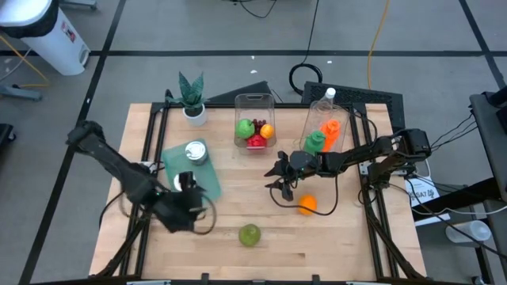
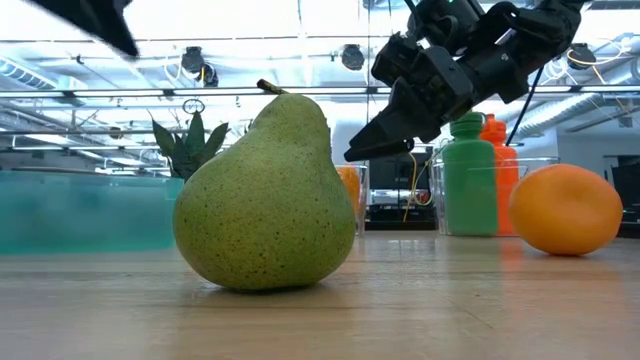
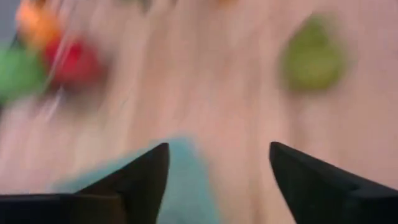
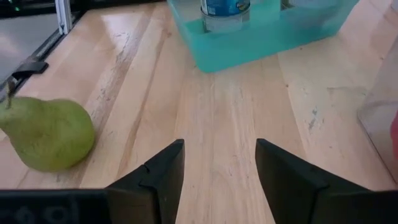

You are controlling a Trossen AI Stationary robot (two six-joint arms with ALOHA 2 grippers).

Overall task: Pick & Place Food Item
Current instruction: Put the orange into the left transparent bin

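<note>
Pear point(image 2: 265, 195) fills the low view's foreground, upright on the wooden surface point(image 1: 333, 237), stem up. From above it sits at about 6 o'clock of the surface, free of both claws. An orange point(image 1: 307, 204) lies at about 4 o'clock from the centre, near the pear but not touching it. Right claw point(image 1: 279, 180) hangs well above the surface near the centre, at 10 o'clock from the orange; its fingers point(image 4: 155, 177) stand apart with bare wood between them, holding nothing. Left claw point(image 1: 188, 207) hovers at 9 o'clock from the pear, over the edge of a teal tray point(image 1: 212, 180) that carries a can point(image 1: 196, 152); its fingers point(image 3: 146, 180) are also spread and empty. At 12 o'clock a clear bin point(image 1: 254, 101) holds mixed fruit, another bin point(image 1: 313, 119) holds green and orange bottles, and a potted plant point(image 1: 192, 99) stands at 11 o'clock.
</note>
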